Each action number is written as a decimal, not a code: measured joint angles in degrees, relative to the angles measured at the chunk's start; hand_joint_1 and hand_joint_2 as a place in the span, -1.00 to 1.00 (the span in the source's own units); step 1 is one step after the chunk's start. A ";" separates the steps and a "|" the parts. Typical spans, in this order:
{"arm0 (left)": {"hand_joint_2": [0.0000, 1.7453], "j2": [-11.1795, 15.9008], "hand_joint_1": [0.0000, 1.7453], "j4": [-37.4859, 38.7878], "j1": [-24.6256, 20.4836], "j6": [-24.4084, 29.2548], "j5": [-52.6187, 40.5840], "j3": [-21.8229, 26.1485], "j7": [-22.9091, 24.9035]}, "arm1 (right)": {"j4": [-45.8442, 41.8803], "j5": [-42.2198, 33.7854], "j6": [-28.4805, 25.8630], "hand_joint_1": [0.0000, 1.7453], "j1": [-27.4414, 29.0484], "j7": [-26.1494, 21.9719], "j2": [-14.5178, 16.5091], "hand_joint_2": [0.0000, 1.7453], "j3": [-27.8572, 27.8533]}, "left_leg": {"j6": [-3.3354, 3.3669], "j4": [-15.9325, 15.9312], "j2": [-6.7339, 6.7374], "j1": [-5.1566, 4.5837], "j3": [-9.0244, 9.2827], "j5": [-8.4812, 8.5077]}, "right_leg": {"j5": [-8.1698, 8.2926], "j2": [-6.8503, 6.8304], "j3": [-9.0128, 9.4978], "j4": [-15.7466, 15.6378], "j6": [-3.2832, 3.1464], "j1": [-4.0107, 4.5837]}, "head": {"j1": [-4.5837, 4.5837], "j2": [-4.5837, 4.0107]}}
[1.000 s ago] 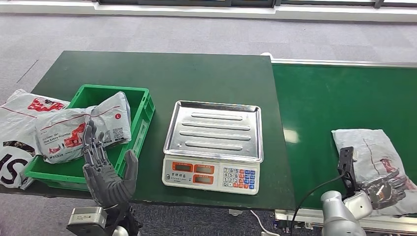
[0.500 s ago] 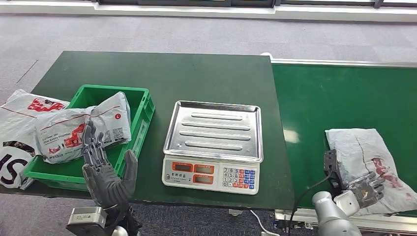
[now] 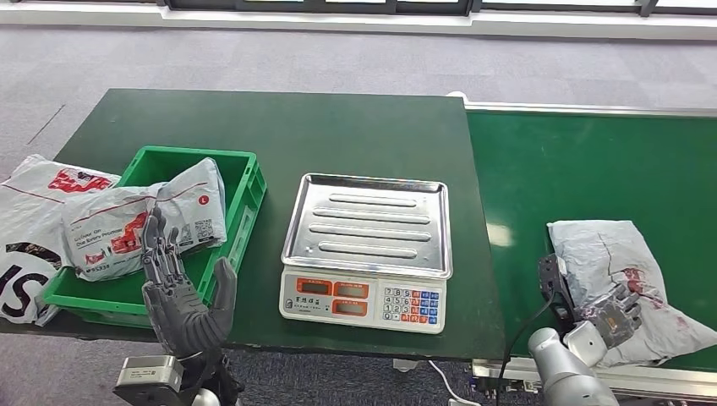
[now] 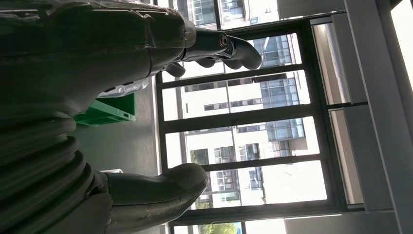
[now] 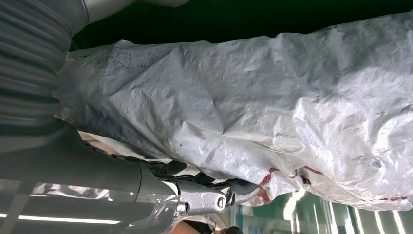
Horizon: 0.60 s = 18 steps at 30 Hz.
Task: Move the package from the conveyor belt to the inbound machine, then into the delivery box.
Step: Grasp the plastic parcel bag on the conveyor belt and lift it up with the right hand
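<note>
A crumpled grey package (image 3: 615,272) with red print lies on the green conveyor belt (image 3: 592,169) at the right. My right hand (image 3: 610,315) lies open on its near part. In the right wrist view the package (image 5: 253,102) lies between thumb and fingers (image 5: 204,197), which stretch over it. The inbound machine, a silver-topped scale (image 3: 368,224), stands on the dark green table left of the belt. The green delivery box (image 3: 241,182) sits at the table's left. My left hand (image 3: 182,296) is raised before the box, fingers apart and holding nothing; in the left wrist view its fingers (image 4: 219,46) and thumb (image 4: 156,190) are spread.
One white package lies in the green box, and another bag (image 3: 34,211) hangs off the table's left edge. The table's far half (image 3: 279,127) is bare. A metal rail (image 3: 592,107) runs along the belt's far side.
My right hand and the package have shifted left along the belt toward the table, and the package has bunched up more. The left hand has not moved.
</note>
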 joint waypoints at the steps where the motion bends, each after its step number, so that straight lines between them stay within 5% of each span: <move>1: 1.00 0.00 -1.00 0.01 0.00 -0.01 0.00 0.00 0.00 | 0.05 0.00 0.19 -0.96 0.00 -0.01 0.00 1.00 0.10 | 0.01 0.01 0.00 0.00 0.00 0.01 | 0.00 0.00 0.01 0.00 0.00 0.00 | 0.00 0.00; 5: 1.00 0.00 -1.00 0.01 0.00 -0.13 0.00 0.02 0.00 | 0.22 0.01 2.49 1.00 -0.07 -0.28 0.00 1.00 0.91 | 0.03 0.02 -0.01 0.00 0.01 0.02 | 0.01 0.00 0.06 -0.01 0.01 -0.01 | 0.00 -0.01; 18: 1.00 -0.05 -1.00 0.01 0.01 -0.85 -0.15 0.17 0.00 | 0.37 -0.16 1.85 1.00 0.13 -1.62 -0.02 1.00 2.04 | 0.11 0.03 -0.02 0.00 -0.02 0.04 | 0.02 -0.01 0.00 -0.01 0.05 -0.05 | 0.00 0.00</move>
